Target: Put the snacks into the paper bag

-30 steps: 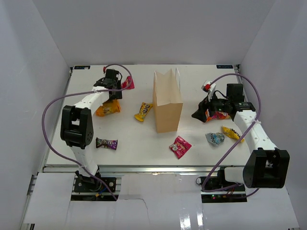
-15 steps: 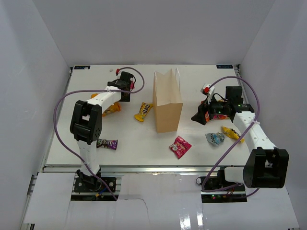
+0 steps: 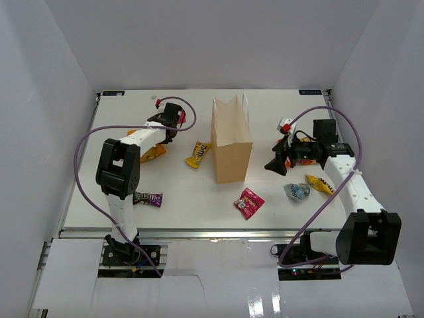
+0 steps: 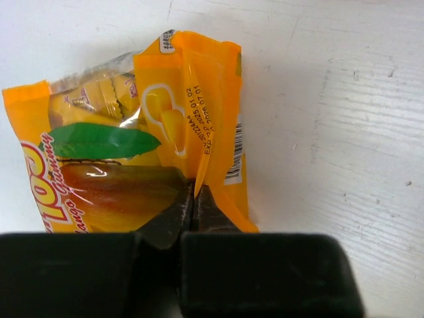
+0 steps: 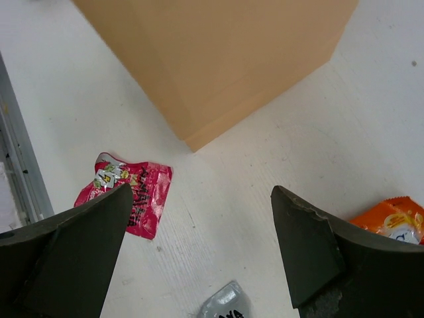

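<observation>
Paper bag (image 3: 231, 142) upright (inside unseen), pink snack (image 3: 248, 202) near base

**Snacks Lie Around the Standing Bag**

The tan paper bag (image 3: 232, 142) stands upright with its top open. Left of it lie a long yellow packet (image 3: 197, 154), an orange mango packet (image 4: 132, 165) and a dark purple packet (image 3: 147, 198). A pink packet (image 3: 248, 203) lies just in front. To its right lie a silvery packet (image 3: 297, 191), a crumpled yellow packet (image 3: 320, 184) and a printed orange packet (image 5: 394, 222).

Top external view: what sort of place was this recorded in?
Probably a lab robot-training cell: plain white walls box in a white table, two robot arms are bolted at its near edge, and a paper bag and snack packets are laid out like props.
</observation>
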Controlling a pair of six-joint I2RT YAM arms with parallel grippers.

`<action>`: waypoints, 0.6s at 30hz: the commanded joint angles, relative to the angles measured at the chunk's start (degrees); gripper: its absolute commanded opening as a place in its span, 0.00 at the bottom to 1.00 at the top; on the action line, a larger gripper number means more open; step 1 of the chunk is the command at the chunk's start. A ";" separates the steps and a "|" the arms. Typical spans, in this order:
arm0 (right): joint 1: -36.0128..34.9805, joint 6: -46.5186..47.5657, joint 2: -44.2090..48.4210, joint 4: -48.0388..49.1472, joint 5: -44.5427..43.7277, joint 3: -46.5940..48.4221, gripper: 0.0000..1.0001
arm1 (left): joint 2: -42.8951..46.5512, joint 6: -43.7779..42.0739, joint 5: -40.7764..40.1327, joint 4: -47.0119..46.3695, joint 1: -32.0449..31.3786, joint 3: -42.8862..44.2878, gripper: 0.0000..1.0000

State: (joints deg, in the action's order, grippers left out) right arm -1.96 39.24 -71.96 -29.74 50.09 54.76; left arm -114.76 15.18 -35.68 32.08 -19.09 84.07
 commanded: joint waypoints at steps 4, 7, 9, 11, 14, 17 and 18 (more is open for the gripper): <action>0.02 17.60 5.69 -13.14 12.30 8.42 0.90 | 10.84 -0.67 10.88 0.71 0.20 -4.35 0.00; 0.02 28.14 7.10 -18.94 14.59 10.79 0.90 | 17.18 -3.04 19.11 -0.43 0.20 -7.86 0.00; -0.06 35.24 7.54 -22.80 15.56 12.12 0.90 | 24.38 -3.23 23.18 -1.48 0.20 -11.36 0.00; -0.76 37.30 7.63 -24.40 16.27 14.39 0.90 | 30.96 -2.70 27.50 -1.66 0.46 -13.57 0.00; -3.13 39.24 7.28 -26.60 16.10 17.39 0.90 | 36.35 0.02 30.93 -0.79 1.25 -16.39 0.00; -6.12 37.93 7.36 -26.17 14.96 18.71 0.90 | 42.24 3.36 32.34 0.35 2.30 -17.54 0.00; -7.43 35.49 7.54 -24.33 14.61 18.71 0.90 | 44.86 5.11 32.69 0.62 2.91 -17.71 0.00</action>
State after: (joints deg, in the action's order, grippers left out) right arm -6.87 74.15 -64.73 -53.15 63.57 71.13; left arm -75.88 16.49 -6.22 33.95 -17.93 66.50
